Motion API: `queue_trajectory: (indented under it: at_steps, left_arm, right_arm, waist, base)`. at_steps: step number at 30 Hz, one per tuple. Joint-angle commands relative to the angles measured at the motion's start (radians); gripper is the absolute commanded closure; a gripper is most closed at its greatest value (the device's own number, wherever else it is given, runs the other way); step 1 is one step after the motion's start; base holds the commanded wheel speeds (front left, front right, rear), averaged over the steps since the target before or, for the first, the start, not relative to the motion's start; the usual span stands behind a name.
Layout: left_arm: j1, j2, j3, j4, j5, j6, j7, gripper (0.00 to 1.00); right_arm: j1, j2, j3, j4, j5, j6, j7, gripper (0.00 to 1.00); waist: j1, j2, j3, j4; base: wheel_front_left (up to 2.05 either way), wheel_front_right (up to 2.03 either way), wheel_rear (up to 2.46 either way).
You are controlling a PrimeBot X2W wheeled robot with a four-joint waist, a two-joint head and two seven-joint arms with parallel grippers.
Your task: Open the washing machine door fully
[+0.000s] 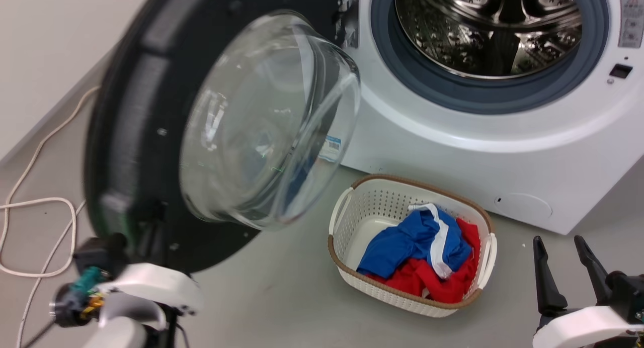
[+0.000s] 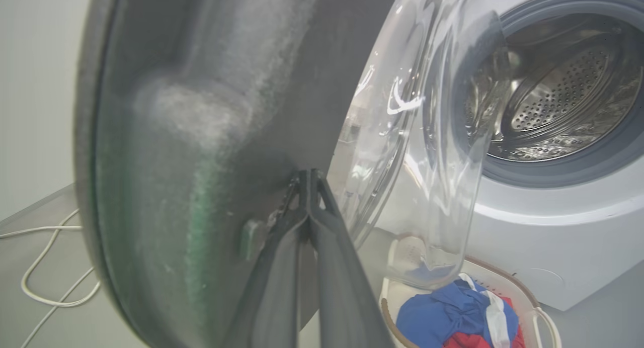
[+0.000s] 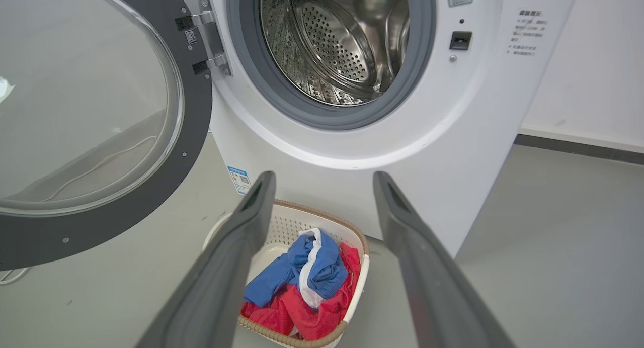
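Head view: a large round glossy black washing machine door (image 1: 126, 137) with a clear bulging glass window stands swung open at 9 o'clock, blurred. It is hinged to the white front-loading washing machine (image 1: 453, 152) at 1 o'clock, whose perforated steel drum (image 1: 488, 31) is exposed inside a grey rubber ring.

Left wrist view: the left gripper (image 2: 307, 177) has its two dark fingers pressed together, tips against the door's black inner face.

The right gripper (image 1: 558, 245), at 4 o'clock, is spread wide and holds nothing.

A white perforated plastic laundry basket (image 1: 362, 207) with a brown woven rim sits on the grey floor at 5 o'clock, just in front of the machine, holding blue and red clothes (image 1: 412, 237). A white cable (image 1: 37, 200) lies looped at 8 o'clock.
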Motion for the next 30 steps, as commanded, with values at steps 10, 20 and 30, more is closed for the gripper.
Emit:
queue_trajectory:
  at_steps: [10, 20, 30]
  left_arm:
    - [-0.105, 0.06, 0.195, 0.169, -0.057, -0.073, -0.025, 1.0]
    - [-0.192, 0.07, 0.337, 0.322, -0.038, -0.157, -0.029, 1.0]
    - [-0.202, 0.013, 0.384, 0.378, 0.031, -0.214, -0.029, 1.0]
  right_arm:
    - [-0.063, -0.005, 0.005, -0.052, -0.041, 0.0, 0.029, 0.0]
    - [-0.079, -0.021, 0.003, -0.061, -0.04, 0.0, 0.039, 0.0]
    - [-0.072, -0.017, 0.008, -0.047, -0.039, 0.0, 0.039, 0.0]
  waist:
    - [0.0, 0.0, 0.11, -0.048]
    - [0.0, 0.0, 0.134, -0.071]
    - [0.0, 0.0, 0.091, -0.069]
  base:
    - [0.0, 0.0, 0.0]
    - [0.0, 0.0, 0.0]
    - [0.0, 0.0, 0.0]
